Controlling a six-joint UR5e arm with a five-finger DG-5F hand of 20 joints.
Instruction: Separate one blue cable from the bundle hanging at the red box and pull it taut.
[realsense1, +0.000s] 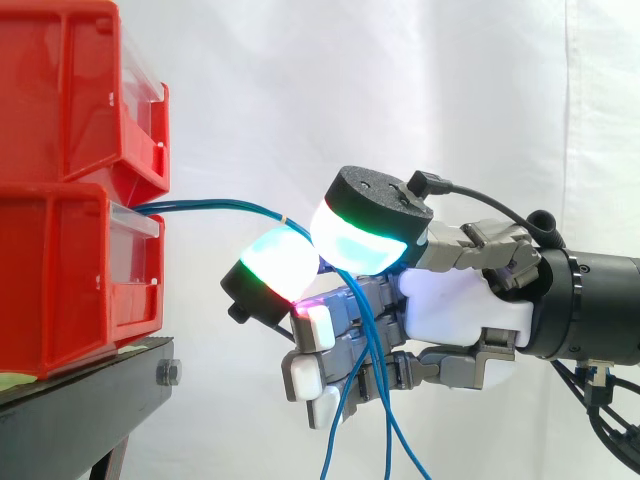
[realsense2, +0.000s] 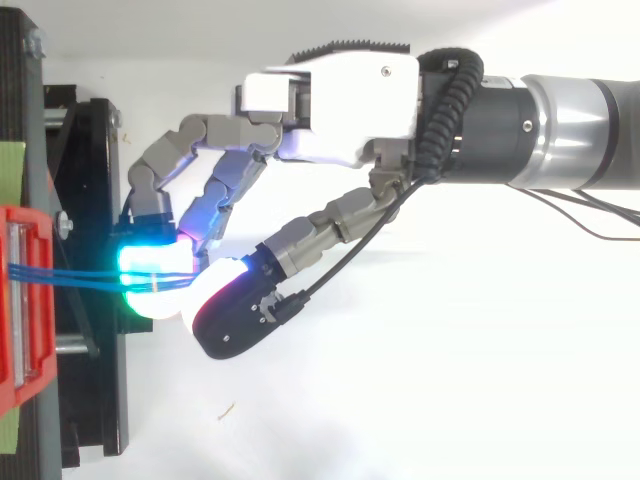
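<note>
Robot hand (realsense1: 460, 305) pinching blue cables (realsense1: 215, 206), just beside red bins (realsense1: 70, 260)

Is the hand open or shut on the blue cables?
Shut on them: the hand curls round the cables, which pass between its pads and hang below.

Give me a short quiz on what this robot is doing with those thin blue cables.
1. True or false: the thin blue cables pass between the hand's glowing pads.
2. The stacked red plastic bins stand on: A a wooden shelf, B a black stand, C a white cloth.
3. Fill in: below the hand, the cables hang ___.
Key: 1 true; 2 B; 3 down.
</note>
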